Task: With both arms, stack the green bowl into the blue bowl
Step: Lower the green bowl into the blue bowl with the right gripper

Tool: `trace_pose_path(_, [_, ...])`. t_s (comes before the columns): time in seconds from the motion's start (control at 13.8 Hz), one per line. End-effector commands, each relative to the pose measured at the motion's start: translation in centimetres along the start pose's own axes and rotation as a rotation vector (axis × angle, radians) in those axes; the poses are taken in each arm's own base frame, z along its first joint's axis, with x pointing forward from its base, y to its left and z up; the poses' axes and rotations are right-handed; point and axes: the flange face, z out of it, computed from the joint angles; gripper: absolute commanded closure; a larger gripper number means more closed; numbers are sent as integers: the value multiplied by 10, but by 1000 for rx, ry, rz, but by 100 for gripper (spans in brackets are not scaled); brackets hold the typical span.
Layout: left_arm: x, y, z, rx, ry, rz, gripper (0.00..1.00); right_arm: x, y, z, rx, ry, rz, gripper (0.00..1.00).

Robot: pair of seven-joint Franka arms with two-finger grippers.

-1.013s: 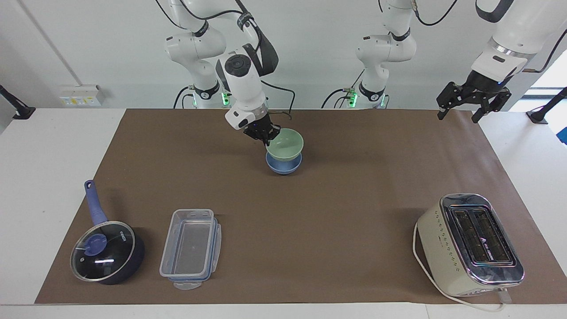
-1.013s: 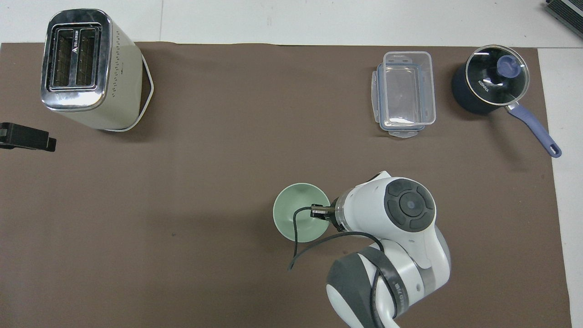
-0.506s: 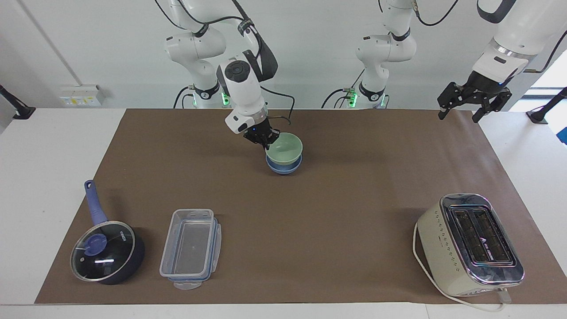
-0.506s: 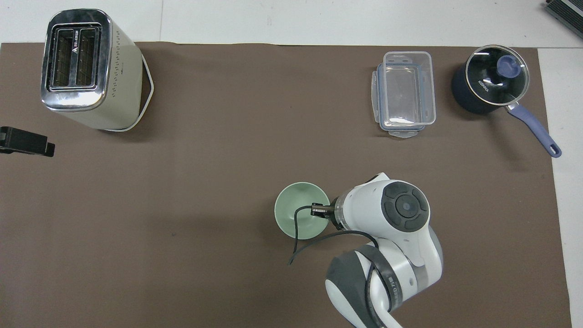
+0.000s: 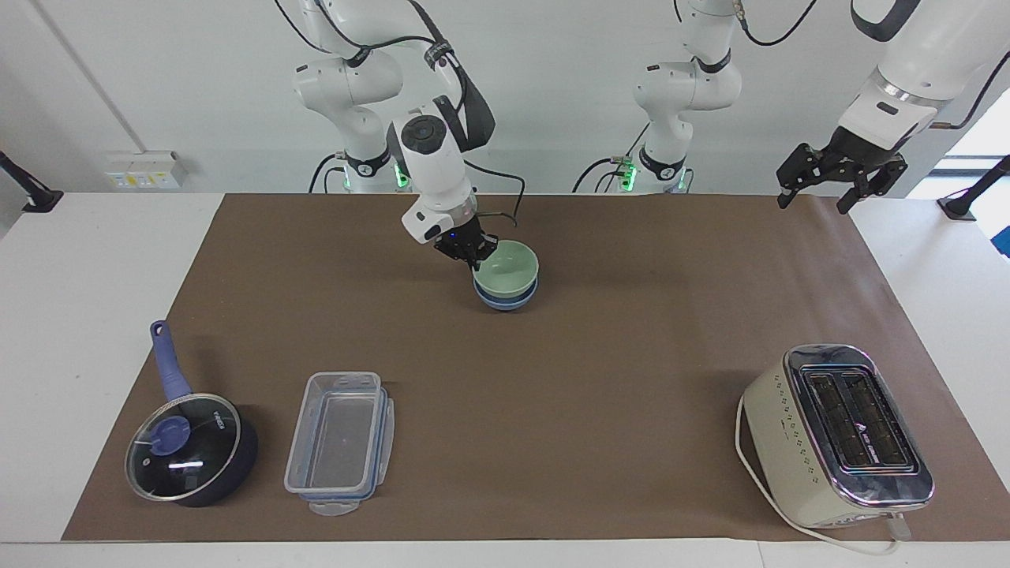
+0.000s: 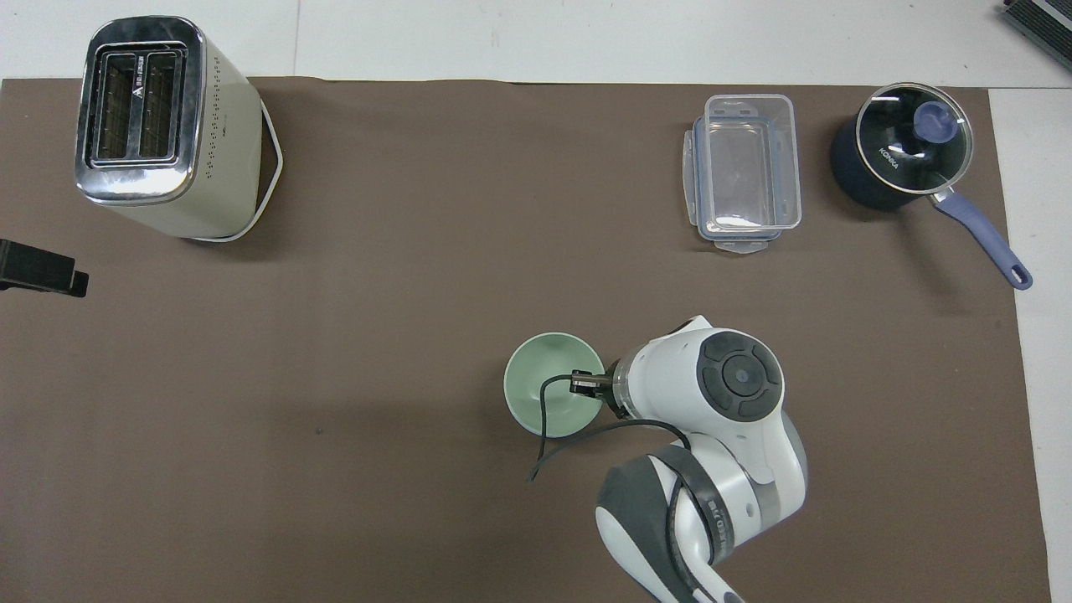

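Note:
The pale green bowl (image 5: 508,268) sits nested in the blue bowl (image 5: 505,300) near the middle of the mat, on the robots' side. Only the blue bowl's lower wall shows in the facing view; it is hidden under the green bowl (image 6: 548,394) in the overhead view. My right gripper (image 5: 473,254) is shut on the green bowl's rim at the edge toward the right arm's end; it also shows in the overhead view (image 6: 586,385). My left gripper (image 5: 835,178) is open and empty, raised over the mat's corner at the left arm's end, and waits; it shows at the overhead view's edge (image 6: 38,272).
A cream toaster (image 5: 840,435) stands farther from the robots at the left arm's end. A clear plastic container (image 5: 339,442) and a dark-blue lidded saucepan (image 5: 189,446) lie farther from the robots at the right arm's end. The brown mat (image 5: 631,379) covers the table.
My right gripper has lowered the green bowl down into the blue bowl; less of the blue bowl shows now. My left gripper has drifted slightly sideways.

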Motion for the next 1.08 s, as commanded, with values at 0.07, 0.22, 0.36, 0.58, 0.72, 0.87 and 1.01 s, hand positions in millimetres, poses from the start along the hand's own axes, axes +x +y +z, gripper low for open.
trace_pose_path(0.07, [2,1,-5,21,-5,-16,0,-1,-1,4,18,6,5,100])
trace_pose_path(0.22, [1,2,-4,21,-5,-14,0,0,1,5,15,5,5,100])
trace_pose_path(0.36, [1,1,-4,21,-5,-14,0,0,1,5,14,6,4,100])
trace_pose_path(0.58, [1,2,-4,21,-6,-11,0,-1,1,7,12,3,2,100])
trace_pose_path(0.72, [1,2,-4,21,-5,-13,0,-1,3,10,10,5,3,100])
trace_pose_path(0.87, [1,2,-4,21,-5,-13,0,-1,3,13,12,9,2,100])
trace_pose_path(1.01, [1,1,-4,21,-5,-14,0,1,4,21,15,15,6,100])
